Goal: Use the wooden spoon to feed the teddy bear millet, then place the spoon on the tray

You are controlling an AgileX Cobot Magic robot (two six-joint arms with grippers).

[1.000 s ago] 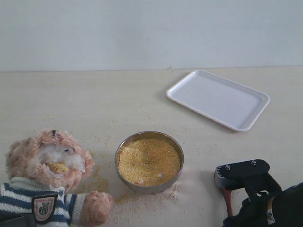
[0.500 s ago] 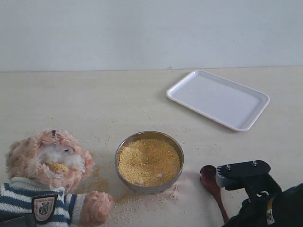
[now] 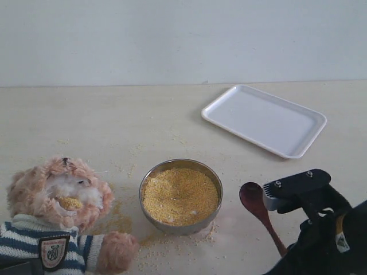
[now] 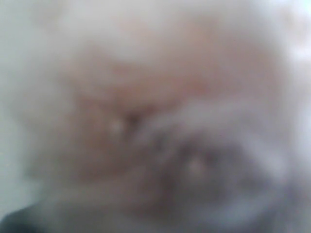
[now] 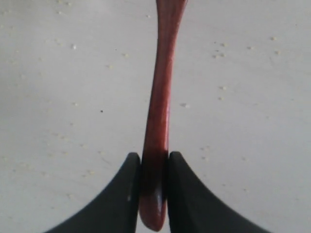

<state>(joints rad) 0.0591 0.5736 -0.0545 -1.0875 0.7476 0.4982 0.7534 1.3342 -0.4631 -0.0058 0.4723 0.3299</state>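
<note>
The teddy bear [image 3: 40, 195] sits at the near left in its striped sweater, with a clump of millet [image 3: 69, 202] on its white muzzle. A round steel bowl [image 3: 150, 182] full of millet [image 3: 180, 196] stands right of the bear. In the right wrist view my right gripper [image 5: 154, 167] is shut on the end of the wooden spoon's handle [image 5: 163, 87]. The wooden spoon [image 3: 261, 215] shows just right of the bowl, with its empty round end nearest the bowl. The left wrist view holds only a blur of the bear's fur [image 4: 146, 97], and the left gripper's jaws cannot be made out.
The white tray [image 3: 264, 119] lies at the back right, with nothing on it. Loose millet grains [image 3: 166, 246] are scattered on the table around the bowl and by the bear's paw [image 3: 117, 249]. My right arm [image 3: 324, 235] fills the near right corner.
My right arm has risen and shifted a little right. The spoon, mostly hidden under it before, now shows beside the bowl, its round end farther up in the exterior view.
</note>
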